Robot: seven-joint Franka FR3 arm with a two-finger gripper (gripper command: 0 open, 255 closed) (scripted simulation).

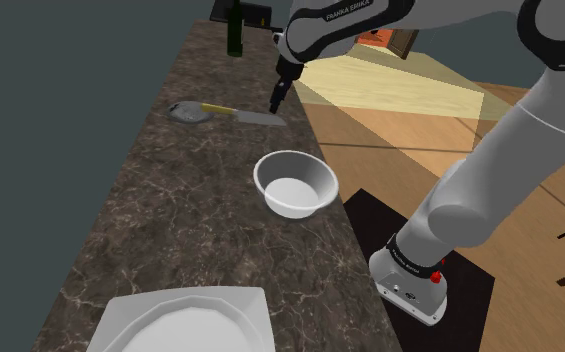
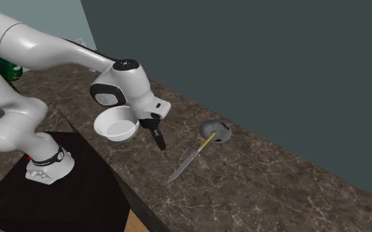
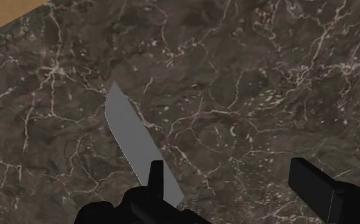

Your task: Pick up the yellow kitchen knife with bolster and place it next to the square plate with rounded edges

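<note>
The pincer (image 1: pixel 274 104) hangs released, fingers apart, over the blade end of the knife (image 1: pixel 235 114), which lies with its handle end on the grey dish on the dark veined counter (image 1: pixel 170 230). A white bowl (image 1: pixel 295 183) sits between the knife and the plate (image 1: pixel 185 322).

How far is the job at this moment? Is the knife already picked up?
Nothing is finished yet: the knife lies with its handle end on the grey dish, not held. In hand: the open gripper hovers above its blade end. Left: close on the knife, lift it, carry it past the white bowl and lay it beside the square plate at the counter's near end in the shoulder view.
</note>
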